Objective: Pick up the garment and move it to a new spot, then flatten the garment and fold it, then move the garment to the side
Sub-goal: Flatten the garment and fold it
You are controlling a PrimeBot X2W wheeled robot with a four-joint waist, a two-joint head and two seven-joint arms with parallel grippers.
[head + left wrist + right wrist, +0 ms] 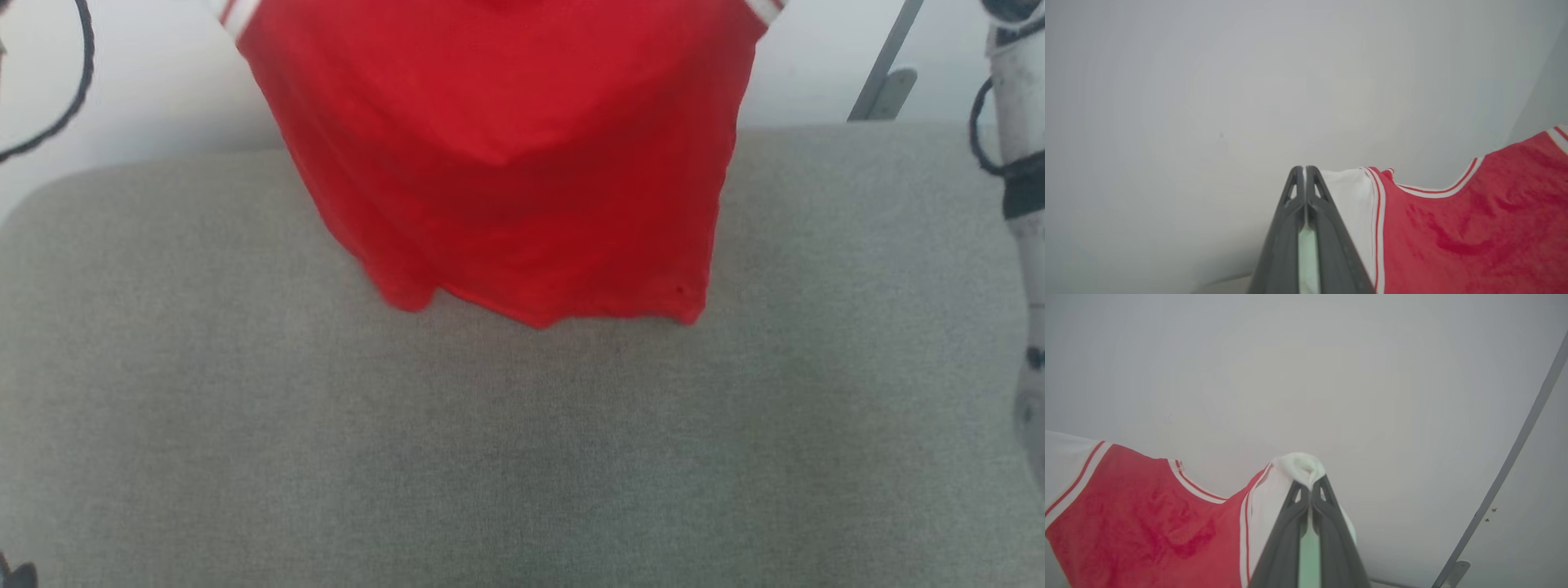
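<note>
You've got the red jersey hung up above the grey cushion, spread wide, plain red side toward the head camera. The wavy bottom hem sits over the cushion's far half, about centre; can't tell if it touches the fabric or hangs just clear. Striped trim shows at both top corners, above the cushion's far edge.

Your left gripper has its fingers pressed together, with the white sleeve coming out right beside them and the cloth edge at the tips, so it's pinched on the jersey. Your right gripper also has its fingers together, clamped on a bunched wad of white sleeve cloth that pokes past the tips.

The jersey sags between the two grips, and the neckline dips. The pale right forearm stands above the cushion's right end. A grey metal bar stands behind the cushion's far right edge.
</note>
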